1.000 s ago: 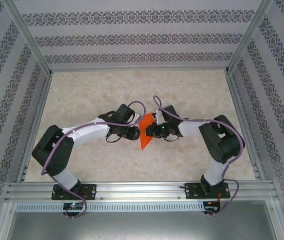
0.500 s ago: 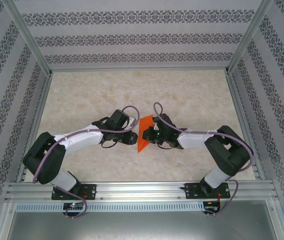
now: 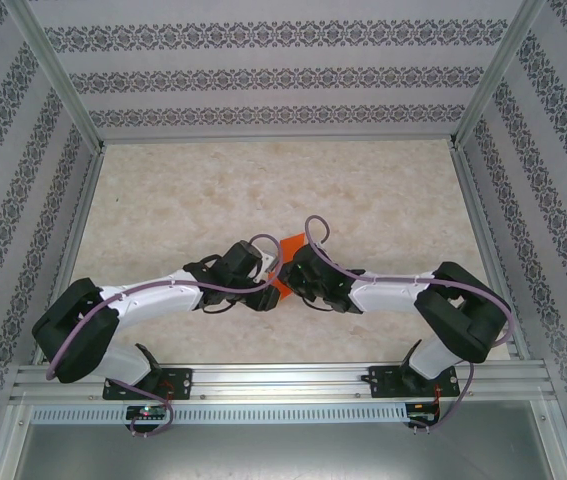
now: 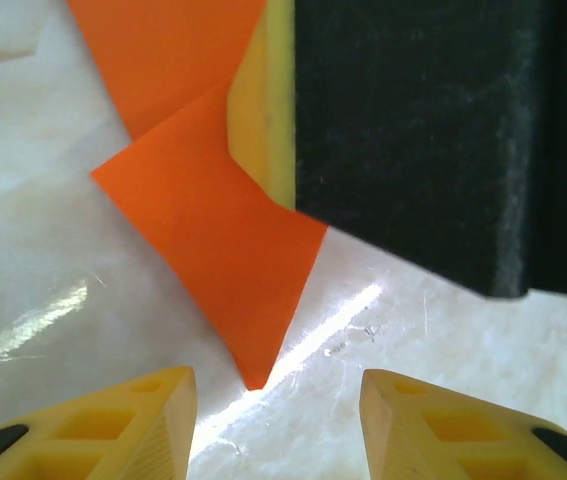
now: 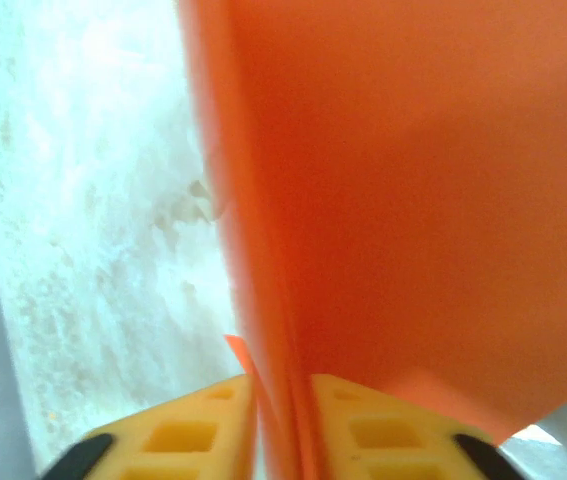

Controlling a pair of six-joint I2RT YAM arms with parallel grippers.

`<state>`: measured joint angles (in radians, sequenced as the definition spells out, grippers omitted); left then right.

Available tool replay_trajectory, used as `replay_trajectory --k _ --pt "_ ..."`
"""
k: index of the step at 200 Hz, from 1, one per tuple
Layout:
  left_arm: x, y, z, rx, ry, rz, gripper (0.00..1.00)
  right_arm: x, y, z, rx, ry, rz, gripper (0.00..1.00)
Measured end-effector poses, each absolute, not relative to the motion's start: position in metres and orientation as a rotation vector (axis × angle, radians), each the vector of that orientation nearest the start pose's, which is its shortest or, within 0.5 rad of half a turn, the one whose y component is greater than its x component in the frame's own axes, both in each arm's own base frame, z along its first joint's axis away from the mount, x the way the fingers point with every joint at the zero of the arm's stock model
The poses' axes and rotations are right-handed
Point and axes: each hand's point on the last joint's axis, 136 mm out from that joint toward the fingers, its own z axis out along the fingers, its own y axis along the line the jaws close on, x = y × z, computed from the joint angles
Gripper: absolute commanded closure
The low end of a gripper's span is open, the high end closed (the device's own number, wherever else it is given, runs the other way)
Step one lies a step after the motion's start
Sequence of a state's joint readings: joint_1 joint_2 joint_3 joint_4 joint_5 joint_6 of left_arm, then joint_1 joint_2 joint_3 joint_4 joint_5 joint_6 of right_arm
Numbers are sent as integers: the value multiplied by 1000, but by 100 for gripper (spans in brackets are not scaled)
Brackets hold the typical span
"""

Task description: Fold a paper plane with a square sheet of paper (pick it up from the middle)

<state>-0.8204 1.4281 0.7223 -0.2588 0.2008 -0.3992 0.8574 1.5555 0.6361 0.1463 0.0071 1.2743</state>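
Bright orange paper (image 4: 213, 230), yellow fingers (image 4: 158, 400), beige marbled tbl (image 3: 383, 190).

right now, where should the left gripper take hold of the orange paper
Probably the free pointed corner of the orange paper, approached straight ahead from the left gripper: that tip points at the gap between its open fingers, while the right gripper pinches another edge.

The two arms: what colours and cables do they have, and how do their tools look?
The left arm and right arm have white links, black joints and a loose purple cable. The left tool and right tool have yellow hollowed fingers.
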Motion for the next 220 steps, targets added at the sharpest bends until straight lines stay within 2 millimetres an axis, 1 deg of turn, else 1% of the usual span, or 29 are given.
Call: replay_trajectory --k 21,51,66,89,108,125,143,157,170,179,203,213,220 --pt "216 -277 64 624 2575 -685 52 259 285 47 507 2563 907 72" --pt "219 -278 66 618 2556 -688 51 269 276 51 425 2605 930 70" --pt "220 -279 66 618 2550 -691 52 271 276 56 345 2632 949 68" --pt "220 -280 66 617 2549 -686 52 275 284 66 184 2661 985 67" --pt "220 -280 63 609 2559 -673 52 275 288 72 52 2678 1014 65" --pt "220 -279 60 595 2567 -659 52 273 287 72 -34 2706 1022 65" --pt "222 -278 59 576 2570 -638 52 271 282 66 -98 2741 1011 65" --pt "223 -278 59 556 2570 -627 52 267 278 61 -132 2769 1007 66" --pt "224 -280 60 551 2566 -617 52 264 276 57 -157 2786 1010 72" --pt "224 -282 61 551 2563 -611 52 263 275 55 -176 2794 1011 73" --pt "224 -293 65 571 2545 -596 52 260 275 49 -202 2815 1015 79" --pt "223 -297 66 576 2539 -593 51 259 275 48 -208 2821 1010 84" --pt "223 -299 66 580 2536 -589 51 259 274 47 -210 2823 1008 85"
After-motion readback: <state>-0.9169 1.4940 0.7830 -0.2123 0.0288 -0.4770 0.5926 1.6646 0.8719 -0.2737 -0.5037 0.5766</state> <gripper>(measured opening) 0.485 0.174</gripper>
